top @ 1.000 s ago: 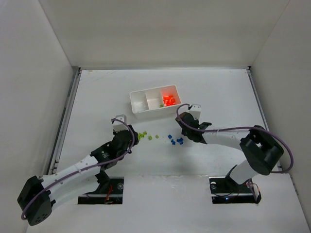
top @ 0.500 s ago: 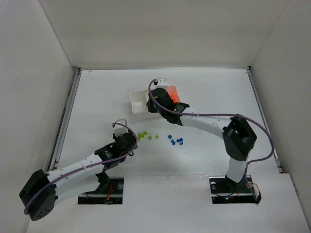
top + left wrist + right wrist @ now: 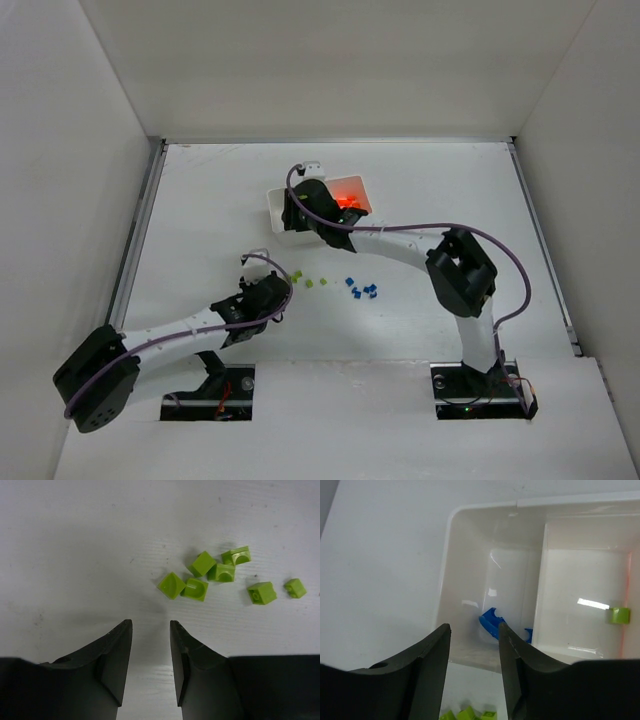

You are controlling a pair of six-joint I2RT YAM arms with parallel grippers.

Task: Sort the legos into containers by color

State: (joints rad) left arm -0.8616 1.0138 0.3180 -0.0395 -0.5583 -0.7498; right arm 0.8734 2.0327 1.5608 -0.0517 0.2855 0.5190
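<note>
The white tray (image 3: 273,212) holds orange legos (image 3: 347,204) in its right compartment. My right gripper (image 3: 293,212) hangs open over the left compartment, nothing between its fingers. In the right wrist view my right gripper (image 3: 474,628) stands above a blue piece (image 3: 491,622) lying on that compartment's floor. A green brick (image 3: 619,615) lies in the middle compartment. My left gripper (image 3: 281,289) is open and empty, just left of the green bricks (image 3: 296,277). From the left wrist, several green bricks (image 3: 201,574) lie ahead and to the right of my left gripper (image 3: 150,624). Blue bricks (image 3: 362,290) lie on the table.
White walls enclose the table on three sides. The right arm (image 3: 400,245) arches over the table between the tray and the loose bricks. A metal rail (image 3: 135,235) runs along the left edge.
The right arm swung from beside the blue bricks to over the tray's left compartment and its gripper opened; a blue piece now lies there. The left gripper lowered toward the table.
</note>
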